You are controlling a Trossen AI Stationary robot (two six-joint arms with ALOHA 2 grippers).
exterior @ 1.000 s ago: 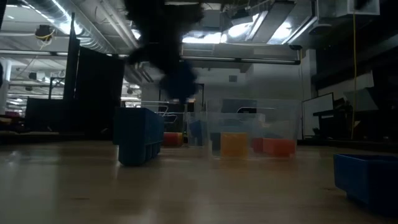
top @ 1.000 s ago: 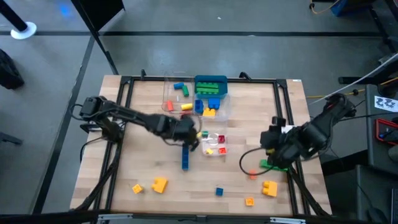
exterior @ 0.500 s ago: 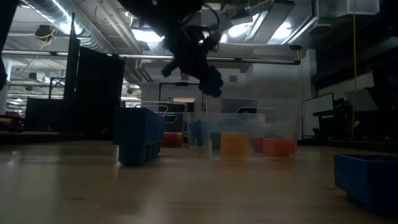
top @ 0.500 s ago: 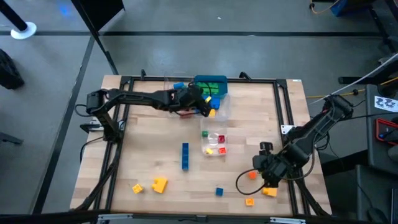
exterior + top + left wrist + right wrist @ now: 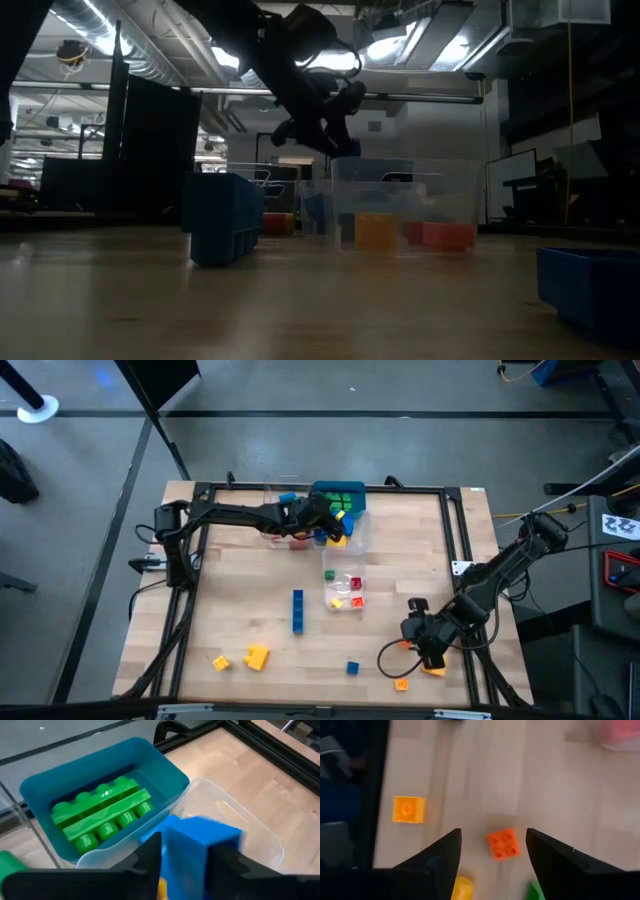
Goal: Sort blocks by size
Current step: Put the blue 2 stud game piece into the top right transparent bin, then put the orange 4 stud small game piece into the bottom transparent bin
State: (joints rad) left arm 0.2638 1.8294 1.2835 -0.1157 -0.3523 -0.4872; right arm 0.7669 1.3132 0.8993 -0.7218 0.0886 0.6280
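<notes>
The left end effector [image 5: 185, 865] hangs above the far middle of the counter [image 5: 240, 595], its fingers opening to let go of a blue block [image 5: 200, 847]. It sits right over the clear tub [image 5: 240, 827] that touches the teal tray [image 5: 37, 795], which looks like the reason for the pose: the block has been carried to a container, and I would guess the tub is where it is meant to go. The tray already holds long green blocks [image 5: 102, 812] lying side by side, so the containers seem to stand for sizes. The left arm reaches well out from its base at the counter's left edge, stretched nearly flat across the far side.

The right end effector [image 5: 492, 852] is down at the near right corner with its fingers spread apart and nothing between them. It points at a small orange block [image 5: 503, 843] lying on the wood, with a smaller orange block [image 5: 408, 809] off to one side. My guess is that it is lining up for a pick. The right arm folds down and inward from its base on the right.

Loose blocks remain on the counter: a long blue bar [image 5: 298, 611] near the middle, yellow blocks [image 5: 257, 656] near the front left, and a small blue cube [image 5: 352, 668].
</notes>
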